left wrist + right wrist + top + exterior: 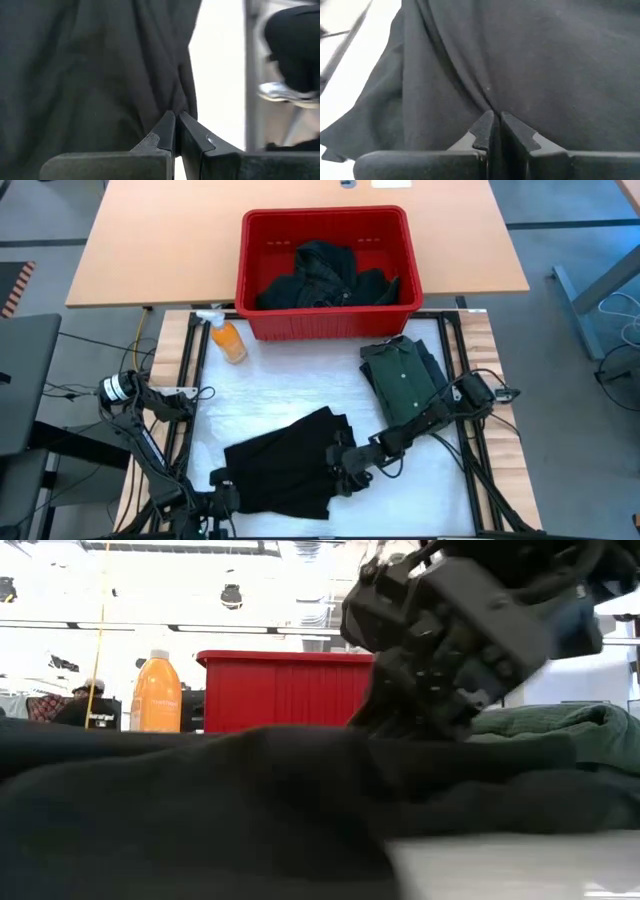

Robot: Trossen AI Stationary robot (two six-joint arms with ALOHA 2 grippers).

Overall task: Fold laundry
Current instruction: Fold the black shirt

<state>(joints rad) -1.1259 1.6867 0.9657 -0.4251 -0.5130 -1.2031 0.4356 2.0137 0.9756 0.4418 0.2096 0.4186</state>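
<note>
Right gripper: fingers nearly together, pinching a fold of the black garment at its right edge, lower centre of the high frame. In the right wrist view the two dark fingertips meet with cloth creased right at the tips.

Left gripper: fully closed, at the garment's lower-left corner. Left wrist view shows the fingers pressed together with the black cloth's edge running down to the tips; can't tell whether cloth is actually caught between them.

Black garment: soft, matte, loosely creased, lying as a rough slanted rectangle on the white table cover. In the low view it fills the foreground as a dark low mound with the right gripper pressed into its top.

Green shirt: dark green, collared, folded into a neat rectangle, right of centre in the high frame, just beside the right arm. It shows as a green pile at the right of the low view.

Red basket: rigid plastic, slotted walls, top centre, with more dark cloth heaped inside.

Orange bottle: standing upright left of the basket in the high view.
</note>
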